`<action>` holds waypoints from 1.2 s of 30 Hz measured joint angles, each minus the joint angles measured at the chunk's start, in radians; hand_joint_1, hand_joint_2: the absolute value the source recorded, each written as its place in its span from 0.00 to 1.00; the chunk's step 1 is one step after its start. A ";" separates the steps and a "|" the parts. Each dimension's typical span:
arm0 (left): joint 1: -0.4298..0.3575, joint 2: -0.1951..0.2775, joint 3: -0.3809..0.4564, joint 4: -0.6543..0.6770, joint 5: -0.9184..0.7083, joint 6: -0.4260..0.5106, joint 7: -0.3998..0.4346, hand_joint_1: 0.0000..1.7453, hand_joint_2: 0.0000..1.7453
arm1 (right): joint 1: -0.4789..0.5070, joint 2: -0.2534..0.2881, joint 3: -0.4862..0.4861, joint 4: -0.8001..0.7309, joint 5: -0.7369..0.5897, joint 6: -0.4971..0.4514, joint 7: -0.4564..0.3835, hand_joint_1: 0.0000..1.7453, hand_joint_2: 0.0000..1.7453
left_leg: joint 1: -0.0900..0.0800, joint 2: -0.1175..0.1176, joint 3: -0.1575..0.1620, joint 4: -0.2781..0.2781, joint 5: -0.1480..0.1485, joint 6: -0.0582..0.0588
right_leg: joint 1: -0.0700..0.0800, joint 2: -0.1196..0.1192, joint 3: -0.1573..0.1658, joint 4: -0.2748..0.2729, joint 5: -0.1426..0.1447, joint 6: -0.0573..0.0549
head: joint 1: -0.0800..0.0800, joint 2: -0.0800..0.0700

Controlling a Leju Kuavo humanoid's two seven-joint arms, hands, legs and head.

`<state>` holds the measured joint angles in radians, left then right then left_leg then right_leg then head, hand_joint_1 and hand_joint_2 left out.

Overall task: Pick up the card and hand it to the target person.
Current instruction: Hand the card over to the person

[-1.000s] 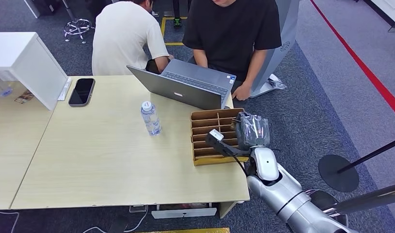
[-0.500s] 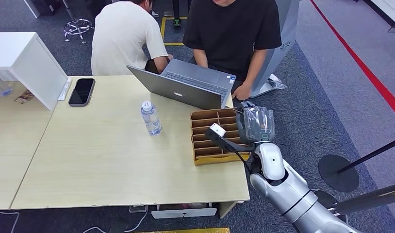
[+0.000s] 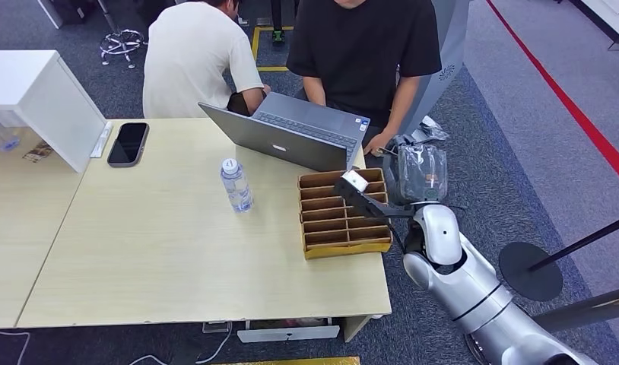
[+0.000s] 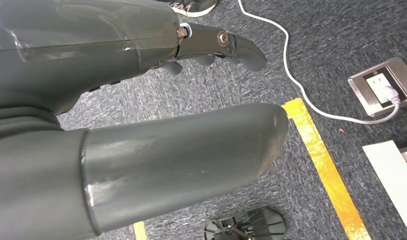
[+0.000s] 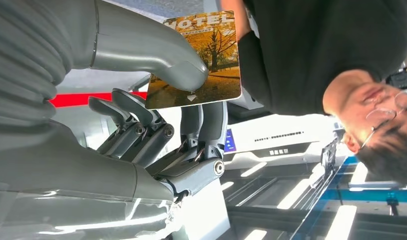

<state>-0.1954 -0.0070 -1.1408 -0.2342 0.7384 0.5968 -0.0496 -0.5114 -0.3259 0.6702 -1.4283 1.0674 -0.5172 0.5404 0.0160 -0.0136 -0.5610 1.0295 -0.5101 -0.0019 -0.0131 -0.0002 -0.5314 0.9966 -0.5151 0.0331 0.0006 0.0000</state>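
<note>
The left hand (image 4: 141, 95) is seen hanging over grey carpet, its thick grey thumb and darker fingers (image 4: 231, 45) apart, with nothing held.

Further right, the thin rectangular hotel key card printed with autumn trees (image 5: 199, 60) is pinched by the right hand (image 5: 161, 95), the thumb pressed on its printed face and fingers (image 5: 201, 120) set behind it. The card is judged to be light, stiff and rather slippery, so a firm pinch near one edge is called for, with the far end left free for taking. It stands out beyond the thumb tip, towards the person in the black T-shirt (image 5: 321, 50).

In the head view the right hand is raised just beyond the brown cardboard divider box (image 3: 344, 215), close to that person's hand.
</note>
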 joint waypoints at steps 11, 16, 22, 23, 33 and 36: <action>-0.015 0.000 -0.001 0.000 -0.014 -0.007 0.010 0.00 0.00 | -0.079 -0.003 -0.003 0.114 -0.027 -0.009 -0.027 1.00 1.00 | 0.000 0.000 0.000 0.000 0.000 0.000 | 0.000 0.000 0.000 0.000 0.000 0.000 | 0.000 0.000; -0.016 0.000 -0.001 0.000 -0.018 -0.013 0.013 0.00 0.00 | -0.090 -0.002 -0.003 0.150 -0.034 -0.012 -0.032 1.00 1.00 | 0.000 0.000 0.000 0.000 0.000 0.000 | 0.000 0.000 0.000 0.000 0.000 0.000 | 0.000 0.000; -0.024 -0.002 -0.001 0.000 -0.032 -0.024 0.024 0.00 0.00 | -0.121 0.003 -0.001 0.243 -0.076 -0.066 -0.073 1.00 1.00 | 0.000 0.000 -0.001 0.000 0.000 0.000 | 0.000 0.000 0.000 0.000 0.000 0.000 | 0.000 0.000; -0.025 -0.002 -0.001 0.000 -0.032 -0.025 0.024 0.00 0.00 | -0.126 0.006 0.000 0.259 -0.080 -0.081 -0.082 1.00 1.00 | 0.000 0.000 -0.001 0.000 0.000 0.000 | 0.000 0.000 0.000 0.000 0.000 0.000 | 0.000 0.000; -0.032 -0.002 -0.001 0.000 -0.035 -0.028 0.024 0.00 0.00 | -0.150 0.027 0.011 0.370 -0.082 -0.115 -0.095 1.00 1.00 | 0.000 -0.001 -0.001 0.000 0.000 0.000 | 0.000 -0.001 -0.001 0.000 0.000 0.000 | 0.000 0.000; -0.032 -0.002 -0.001 0.000 -0.035 -0.030 0.023 0.00 0.00 | -0.153 0.032 0.014 0.389 -0.069 -0.127 -0.097 1.00 1.00 | 0.000 -0.001 -0.001 0.000 0.000 0.000 | 0.000 -0.001 -0.001 0.000 0.000 0.000 | 0.000 0.000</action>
<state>-0.2273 -0.0092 -1.1421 -0.2342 0.7034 0.5666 -0.0266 -0.6649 -0.2938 0.6840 -1.0391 0.9985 -0.6437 0.4437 0.0161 -0.0146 -0.5623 1.0295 -0.5102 -0.0019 -0.0130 -0.0008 -0.5322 0.9967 -0.5151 0.0331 0.0006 0.0000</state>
